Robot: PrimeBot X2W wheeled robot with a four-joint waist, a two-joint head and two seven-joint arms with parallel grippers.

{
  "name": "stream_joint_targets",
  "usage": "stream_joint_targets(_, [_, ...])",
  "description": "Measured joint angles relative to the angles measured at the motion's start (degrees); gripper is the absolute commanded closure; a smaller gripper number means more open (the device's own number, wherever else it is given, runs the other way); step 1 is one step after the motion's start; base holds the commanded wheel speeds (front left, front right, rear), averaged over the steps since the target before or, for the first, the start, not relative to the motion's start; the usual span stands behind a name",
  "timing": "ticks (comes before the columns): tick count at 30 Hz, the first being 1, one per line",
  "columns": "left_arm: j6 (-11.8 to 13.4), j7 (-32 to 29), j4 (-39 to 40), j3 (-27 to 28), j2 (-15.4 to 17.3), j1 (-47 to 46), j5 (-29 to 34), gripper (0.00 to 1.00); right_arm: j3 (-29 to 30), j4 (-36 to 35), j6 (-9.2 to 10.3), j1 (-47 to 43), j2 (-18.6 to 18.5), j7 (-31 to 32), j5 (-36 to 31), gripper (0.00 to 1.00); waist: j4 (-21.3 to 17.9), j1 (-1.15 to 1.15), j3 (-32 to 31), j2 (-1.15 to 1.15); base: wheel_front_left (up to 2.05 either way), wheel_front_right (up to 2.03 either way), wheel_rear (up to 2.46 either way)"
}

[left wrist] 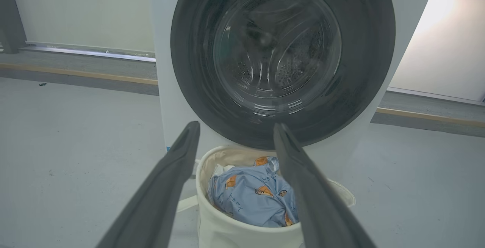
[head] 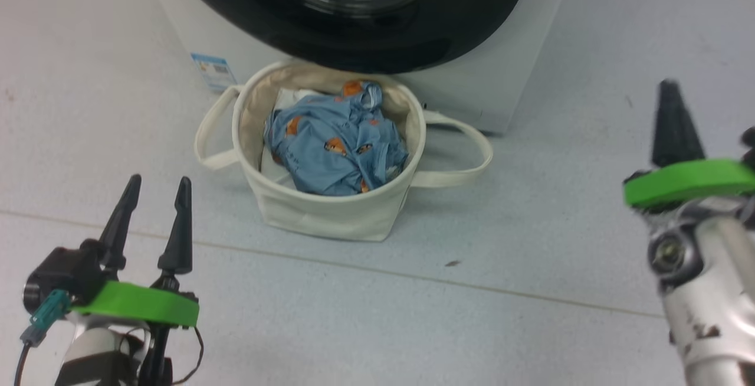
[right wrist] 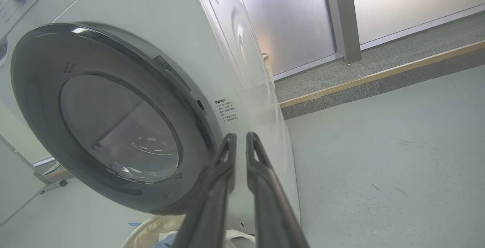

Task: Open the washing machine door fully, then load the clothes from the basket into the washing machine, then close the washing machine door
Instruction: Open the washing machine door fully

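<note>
The door [left wrist: 282, 56] sits shut on the machine [right wrist: 151, 13], and the basket [head: 318, 209] stands just before the machine's foot with the clothes [head: 336, 144] bunched inside. The left pincer [head: 160, 180] hangs open well short of the machine. The right pincer [right wrist: 240, 138], fingers nearly together on nothing, is near the machine's front by the door's rim; it should probably hook that edge and pull along the door's arc, not straight back.
</note>
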State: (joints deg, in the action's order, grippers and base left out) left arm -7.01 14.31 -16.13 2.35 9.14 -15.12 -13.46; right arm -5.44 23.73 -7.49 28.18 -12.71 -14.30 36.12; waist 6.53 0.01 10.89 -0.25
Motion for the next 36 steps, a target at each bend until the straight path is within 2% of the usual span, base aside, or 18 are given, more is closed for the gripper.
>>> stream_joint_targets(7, [0.0,0.0,1.3,0.0,-0.2,-2.3,0.3,0.0,2.2,-0.1,0.0,5.5,-2.3,-0.1,8.2,1.0,1.1,-0.01,4.6,0.0,0.0,0.0,0.0])
stream_joint_targets(14, [-0.1,0.0,4.9,0.3,-0.6,-4.4,0.4,0.0,1.1,1.7,0.0,11.9,-3.4,1.5,26.1,1.0,1.8,0.0,9.2,0.0,0.0,0.0,0.0])
stream_joint_targets(17, [-0.1,0.2,5.0,0.2,-0.8,-5.1,0.6,0.0,2.8,2.5,0.01,15.0,-3.8,4.8,35.6,1.0,2.1,0.0,11.0,0.0,0.0,0.0,0.0])
stream_joint_targets(22, [-0.1,0.4,5.6,0.1,-0.8,-6.6,1.2,0.0,4.9,3.9,0.01,19.8,-4.7,11.1,45.8,1.0,2.5,0.0,13.5,0.0,0.0,0.0,0.0])
stream_joint_targets(29, [-0.1,0.4,6.6,0.2,-1.3,-8.2,1.8,0.0,5.9,5.1,0.01,24.1,-6.4,17.4,51.3,1.0,3.4,-0.01,16.0,0.0,0.0,0.0,0.0])
stream_joint_targets(36, [-0.1,0.4,7.3,0.2,-1.6,-8.4,2.2,0.0,4.4,7.0,0.01,27.9,-7.9,21.1,51.7,1.0,4.0,-0.01,18.5,0.0,0.0,0.0,0.0])
